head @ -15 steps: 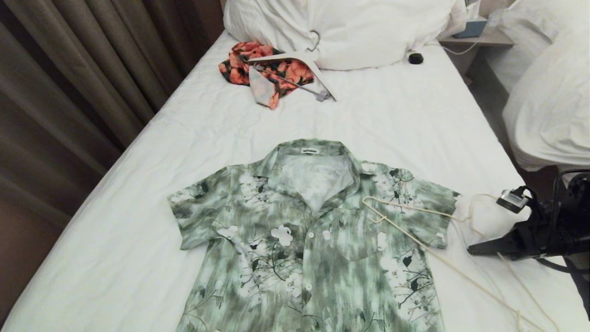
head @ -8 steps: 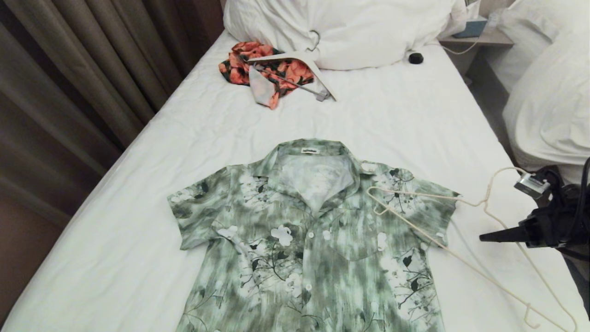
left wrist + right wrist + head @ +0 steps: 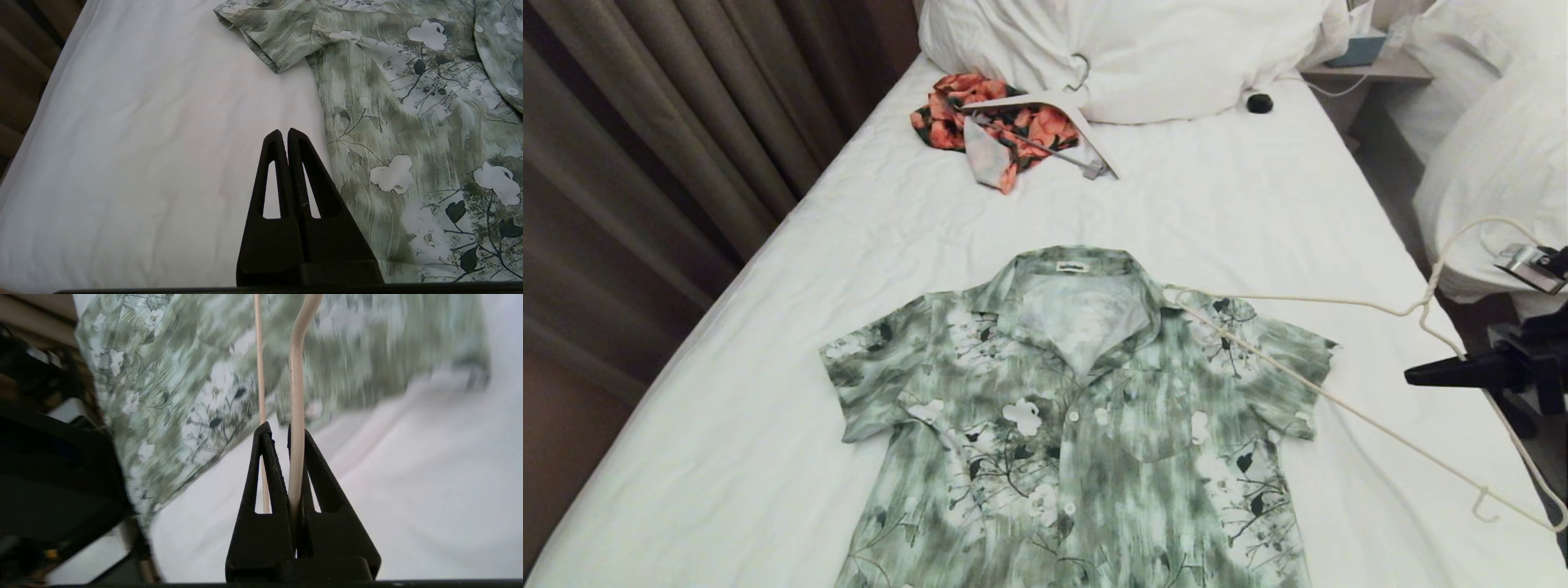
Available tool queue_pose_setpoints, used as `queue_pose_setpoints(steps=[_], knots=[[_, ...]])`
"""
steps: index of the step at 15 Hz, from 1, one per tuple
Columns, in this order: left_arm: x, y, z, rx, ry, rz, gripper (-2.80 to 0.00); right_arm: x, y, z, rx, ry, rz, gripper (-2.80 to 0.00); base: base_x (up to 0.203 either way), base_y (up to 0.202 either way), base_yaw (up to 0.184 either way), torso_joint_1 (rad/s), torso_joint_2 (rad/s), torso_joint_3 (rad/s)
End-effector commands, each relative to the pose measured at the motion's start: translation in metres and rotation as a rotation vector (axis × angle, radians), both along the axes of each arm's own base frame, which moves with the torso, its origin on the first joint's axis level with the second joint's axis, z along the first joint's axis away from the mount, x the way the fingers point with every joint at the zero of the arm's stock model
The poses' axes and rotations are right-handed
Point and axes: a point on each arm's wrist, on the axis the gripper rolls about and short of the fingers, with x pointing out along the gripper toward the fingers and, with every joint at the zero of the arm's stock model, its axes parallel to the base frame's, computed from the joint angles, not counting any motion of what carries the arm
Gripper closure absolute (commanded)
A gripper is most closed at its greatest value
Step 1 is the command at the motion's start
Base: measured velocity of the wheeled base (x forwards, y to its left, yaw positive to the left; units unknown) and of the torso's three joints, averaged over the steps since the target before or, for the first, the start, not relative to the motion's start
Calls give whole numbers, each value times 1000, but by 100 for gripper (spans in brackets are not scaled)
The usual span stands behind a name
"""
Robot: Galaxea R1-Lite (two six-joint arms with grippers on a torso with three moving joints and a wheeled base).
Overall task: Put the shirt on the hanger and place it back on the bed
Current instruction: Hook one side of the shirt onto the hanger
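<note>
Hanger gripped and lifted at one end — shirt not yet on it.

The right end effector, at the bed's right edge, is clenched on the hanger — thin cream wire, twisted neck — with its far shoulder tip resting on the shirt near the collar. The left end effector hangs clenched and empty over the sheet beside a sleeve. The shirt lies flat and face up on the bed: soft, streaky green-and-white cloth, white flowers, small buttons. Threading the hanger into the shoulders and laying it back down are, I judge, both left.
</note>
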Motion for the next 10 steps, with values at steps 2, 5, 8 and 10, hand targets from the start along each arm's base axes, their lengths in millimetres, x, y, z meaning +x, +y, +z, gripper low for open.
queue_pose_setpoints(steps=[2, 5, 8, 10], knots=[[0, 0, 0, 1, 1, 0, 0, -15, 16, 30, -48, -145, 40, 0, 0, 0, 0, 0, 0, 0], [0, 0, 0, 1, 0, 0, 0, -32, 33, 45, -63, -236, 101, 0, 0, 0, 0, 0, 0, 0], [0, 0, 0, 1, 1, 0, 0, -59, 48, 61, -69, -324, 153, 0, 0, 0, 0, 0, 0, 0], [0, 0, 0, 13, 1, -5, 0, -63, 56, 64, -74, -375, 197, 0, 0, 0, 0, 0, 0, 0]])
